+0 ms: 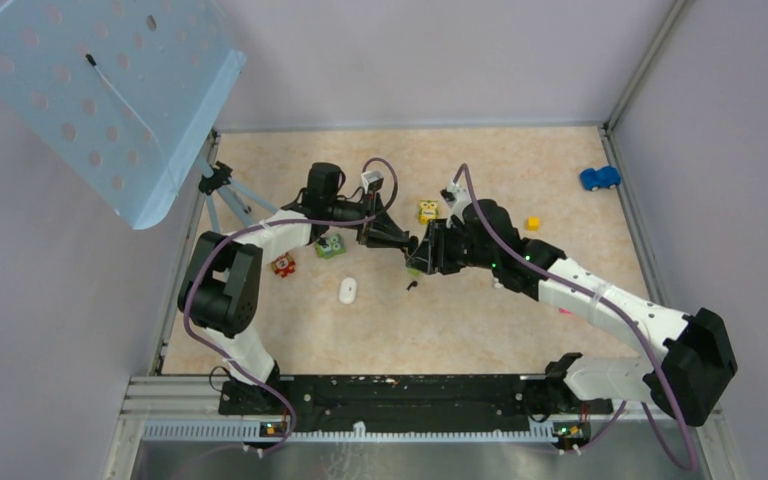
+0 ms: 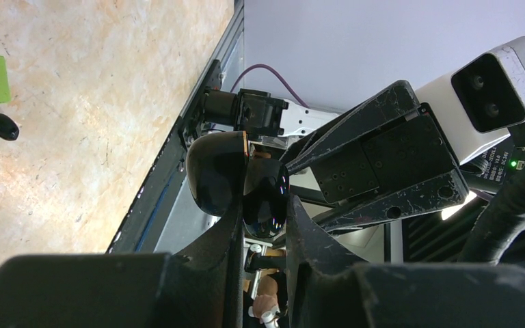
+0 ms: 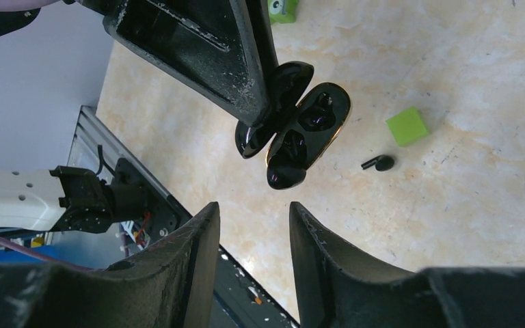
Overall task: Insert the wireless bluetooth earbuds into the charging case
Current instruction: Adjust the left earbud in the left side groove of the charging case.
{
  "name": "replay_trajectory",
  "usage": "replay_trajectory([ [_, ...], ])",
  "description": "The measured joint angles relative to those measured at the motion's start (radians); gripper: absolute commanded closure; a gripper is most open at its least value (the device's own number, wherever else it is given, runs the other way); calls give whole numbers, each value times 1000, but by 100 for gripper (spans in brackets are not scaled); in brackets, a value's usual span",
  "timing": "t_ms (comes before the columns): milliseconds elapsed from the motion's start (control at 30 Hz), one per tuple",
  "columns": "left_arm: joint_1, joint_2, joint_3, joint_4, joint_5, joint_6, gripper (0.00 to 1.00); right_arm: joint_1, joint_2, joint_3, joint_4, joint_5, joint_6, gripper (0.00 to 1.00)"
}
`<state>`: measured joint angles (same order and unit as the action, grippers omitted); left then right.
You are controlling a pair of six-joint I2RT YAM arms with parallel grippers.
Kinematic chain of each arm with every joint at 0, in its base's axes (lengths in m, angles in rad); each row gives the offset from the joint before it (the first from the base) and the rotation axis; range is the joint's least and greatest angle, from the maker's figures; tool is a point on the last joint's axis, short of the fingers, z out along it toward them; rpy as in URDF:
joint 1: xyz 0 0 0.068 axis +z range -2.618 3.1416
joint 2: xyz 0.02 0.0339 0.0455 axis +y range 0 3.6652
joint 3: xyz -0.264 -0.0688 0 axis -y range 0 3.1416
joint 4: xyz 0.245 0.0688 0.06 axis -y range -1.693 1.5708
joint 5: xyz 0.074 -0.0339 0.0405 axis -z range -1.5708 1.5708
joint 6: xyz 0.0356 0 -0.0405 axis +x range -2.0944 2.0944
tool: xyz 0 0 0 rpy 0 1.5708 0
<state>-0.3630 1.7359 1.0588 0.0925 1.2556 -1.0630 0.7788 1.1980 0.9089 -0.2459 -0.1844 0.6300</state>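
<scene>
From my station I see the left jaws pinched tight on the glossy black clamshell charging case (image 2: pixel 246 188). They hold it clear of the beige marbled bench (image 1: pixel 480 320), with its lid swung open. In the right wrist view the two wells face the camera, and dark shapes sit in them, but I cannot tell whether an earbud is seated there. The right jaws stand apart with nothing between them, just short of the case and pointing at it. One tiny black comma-shaped wireless earbud (image 3: pixel 379 162) lies loose on the bench near a plain lime-green toy cube (image 3: pixel 407 126), apart from it. From overhead it shows just below where the two arms meet. Farther left on the bench rests a white oval object (image 1: pixel 348 291). Around it are a green block with a cartoon face (image 1: pixel 330 247), a small red toy (image 1: pixel 283 265), a yellow figure (image 1: pixel 428 211), a small yellow cube (image 1: pixel 532 223) and a blue toy car (image 1: pixel 600 178). The print beside the green light on the right arm's wrist (image 2: pixel 513 162) is too small for me to read.
</scene>
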Motion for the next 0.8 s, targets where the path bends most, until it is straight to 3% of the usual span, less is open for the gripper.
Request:
replay_trajectory([
  [800, 0, 0, 0, 12, -14, -1, 100, -1, 40, 21, 36, 8, 13, 59],
])
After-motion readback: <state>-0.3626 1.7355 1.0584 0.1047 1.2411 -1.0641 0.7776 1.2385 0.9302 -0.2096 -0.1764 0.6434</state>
